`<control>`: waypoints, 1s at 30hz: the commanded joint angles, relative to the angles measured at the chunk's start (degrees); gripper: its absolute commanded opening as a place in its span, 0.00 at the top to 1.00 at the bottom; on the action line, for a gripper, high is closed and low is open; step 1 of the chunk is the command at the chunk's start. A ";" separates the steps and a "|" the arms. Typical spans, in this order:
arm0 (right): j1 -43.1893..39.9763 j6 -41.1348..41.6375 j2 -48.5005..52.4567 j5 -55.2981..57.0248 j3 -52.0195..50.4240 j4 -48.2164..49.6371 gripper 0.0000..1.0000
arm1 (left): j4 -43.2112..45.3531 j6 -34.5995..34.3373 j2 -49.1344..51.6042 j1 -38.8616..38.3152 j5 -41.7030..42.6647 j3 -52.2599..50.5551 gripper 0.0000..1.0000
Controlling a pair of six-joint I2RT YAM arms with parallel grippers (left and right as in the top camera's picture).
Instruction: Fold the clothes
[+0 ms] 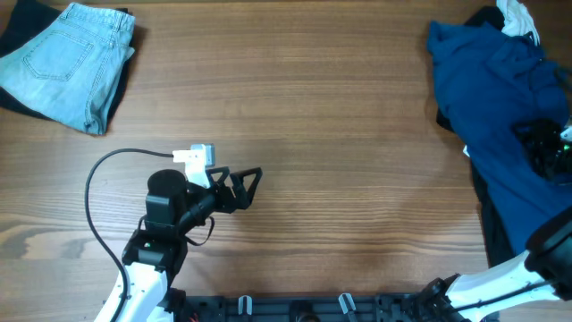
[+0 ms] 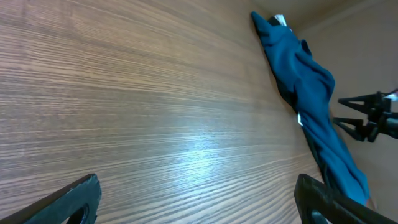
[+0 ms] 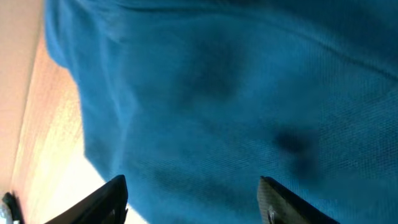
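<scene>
The clothes (image 1: 500, 98), a big teal-blue shirt, lie crumpled along the table's right edge. They also show as a long rumpled strip in the left wrist view (image 2: 311, 93). My right gripper (image 1: 543, 148) hovers low over the shirt's middle. In its wrist view the teal fabric (image 3: 217, 93) fills the frame and the right gripper (image 3: 193, 183) has its fingers apart, nothing pinched between them. My left gripper (image 1: 250, 186) stands open over bare wood at the front left, far from the shirt. Only tabletop lies between the left gripper's (image 2: 196, 186) jaws.
Folded pale-blue jeans (image 1: 67, 63) lie on dark cloth at the back left corner. A white garment (image 1: 516, 18) with black cloth peeks out behind the shirt at the back right. A black cable (image 1: 94, 206) loops beside the left arm.
</scene>
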 commanded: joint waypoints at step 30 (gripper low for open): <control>-9.20 -23.17 3.67 -23.61 0.81 6.08 0.31 | 1.27 -0.63 0.26 -2.32 1.11 0.85 0.00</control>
